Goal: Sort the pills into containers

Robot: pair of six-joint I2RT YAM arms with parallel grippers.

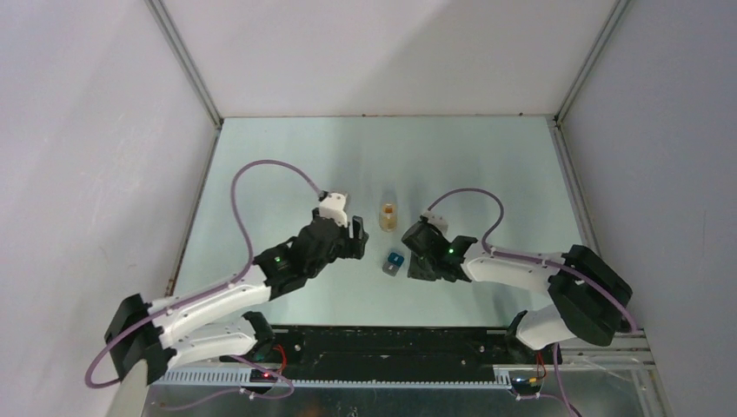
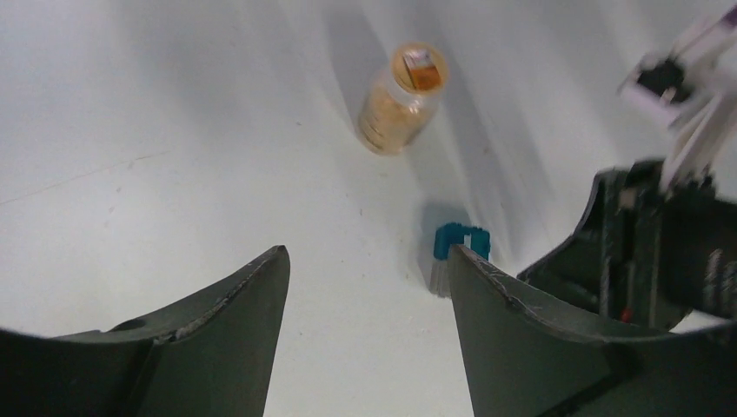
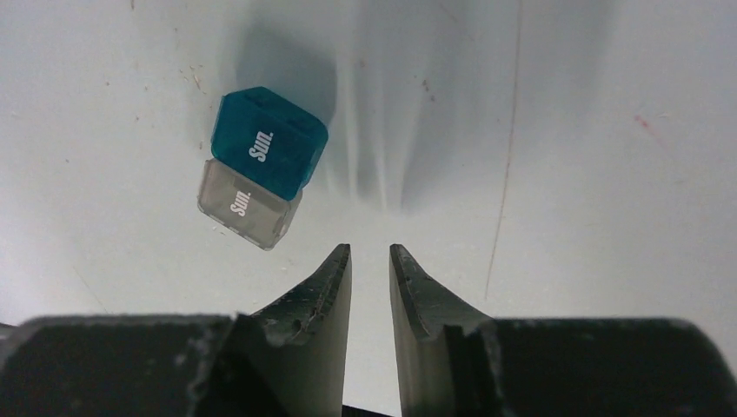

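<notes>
Currently listed: one pale tabletop [image 1: 287, 156] carrying two items near its middle, between the arms. Item one: container [image 3: 261, 165], tiny and boxy, with a teal-blue part marked "Sun." joined to a clear grey part marked the same. It rests on the tabletop between the two claws, nearer the right claw [image 3: 371, 254], and touches neither. Whether its lid is closed or swung back cannot be told, nor whether anything lies inside. Item two: pill bottle [image 2: 401, 97], amber, orange cap apparently in place, tan contents showing through the wall. It sits apart from the container, farther from the arm bases. No loose pills show anywhere. Right claw: fingers drawn almost together with only a slit between, gripping nothing. Left claw [image 2: 367, 261]: fingers well apart and empty, aimed toward the container, whose teal edge peeks past one finger. Status, as a judgement: sorting appears barely begun, with no pill seen transferred and the bottle apparently unopened. Outstanding: open the bottle, ready the container, move the pills across, close up.
</notes>
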